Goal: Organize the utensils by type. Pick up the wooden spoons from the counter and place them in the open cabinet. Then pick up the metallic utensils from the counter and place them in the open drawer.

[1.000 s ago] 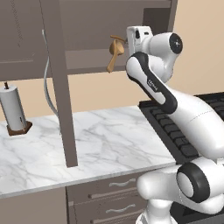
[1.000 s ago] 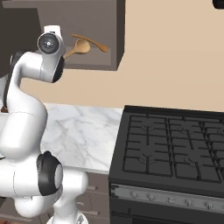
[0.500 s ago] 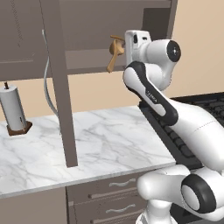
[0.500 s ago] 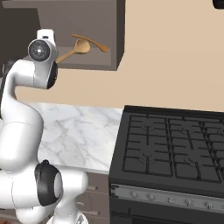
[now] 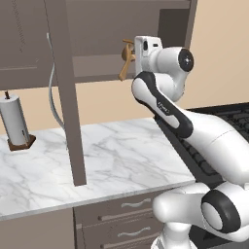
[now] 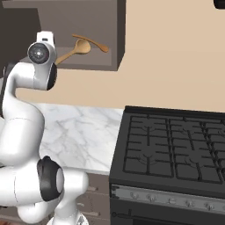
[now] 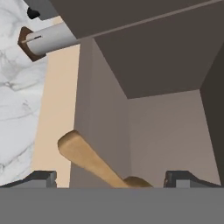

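Left base view: the arm has moved in toward the wooden spoon (image 5: 126,61) at the shelf edge

Right base view: the spoon rests free on the shelf

Hand view: the gripper (image 7: 109,177) gapes open, with the wooden spoon between its fingertips

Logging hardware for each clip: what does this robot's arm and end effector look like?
A glossy white arm of rounded segments, with dark grey-black joint caps and rings, and a small dark marking on the forearm link. The white boxy hand carries an end effector with two small dark grey fingertips. No loose cables are visible.
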